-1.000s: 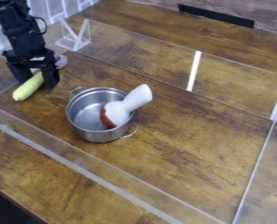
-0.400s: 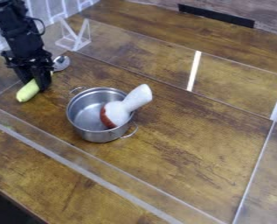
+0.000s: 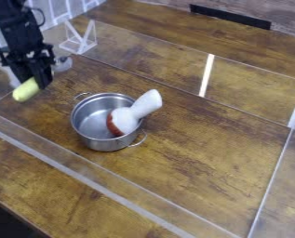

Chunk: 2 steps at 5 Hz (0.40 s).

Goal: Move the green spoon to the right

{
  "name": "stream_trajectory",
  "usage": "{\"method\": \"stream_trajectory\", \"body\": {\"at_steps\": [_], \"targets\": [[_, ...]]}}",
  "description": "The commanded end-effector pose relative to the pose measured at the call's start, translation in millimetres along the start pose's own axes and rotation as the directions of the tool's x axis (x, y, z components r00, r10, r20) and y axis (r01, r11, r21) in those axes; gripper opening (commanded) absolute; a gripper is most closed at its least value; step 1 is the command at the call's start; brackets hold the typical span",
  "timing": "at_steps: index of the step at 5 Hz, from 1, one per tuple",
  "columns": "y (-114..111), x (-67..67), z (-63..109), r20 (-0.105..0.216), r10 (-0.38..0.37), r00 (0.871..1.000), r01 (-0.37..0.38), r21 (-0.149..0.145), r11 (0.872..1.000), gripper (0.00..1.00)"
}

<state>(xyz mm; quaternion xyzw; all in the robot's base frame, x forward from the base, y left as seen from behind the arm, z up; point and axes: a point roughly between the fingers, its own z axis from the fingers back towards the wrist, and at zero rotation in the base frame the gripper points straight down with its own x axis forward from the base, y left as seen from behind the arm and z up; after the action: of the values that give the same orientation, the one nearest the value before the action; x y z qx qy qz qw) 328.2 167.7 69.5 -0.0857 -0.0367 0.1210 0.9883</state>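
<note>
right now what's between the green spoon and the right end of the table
In the camera view, the pot holding the white utensil sits just right of the green spoon; beyond it, bare wooden table.

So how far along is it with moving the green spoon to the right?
Early stage. Done: the gripper has its jaws shut on the green spoon, which looks lifted off the table at the far left. In hand: carrying it, handle end hanging below the jaws. Left: the whole move rightward, past the pot with the white utensil, then setting it down.
</note>
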Motion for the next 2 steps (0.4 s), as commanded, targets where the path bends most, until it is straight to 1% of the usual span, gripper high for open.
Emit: {"method": "stream_trajectory", "body": {"at_steps": [1,2], "targets": [[-22,8.9,48.0,0.059,-0.061,0.996,0.061,0.007,0.998,0.00],[-49,12.2,67.6,0.054,-0.120,0.991,0.121,-0.026,0.992,0.00]]}}
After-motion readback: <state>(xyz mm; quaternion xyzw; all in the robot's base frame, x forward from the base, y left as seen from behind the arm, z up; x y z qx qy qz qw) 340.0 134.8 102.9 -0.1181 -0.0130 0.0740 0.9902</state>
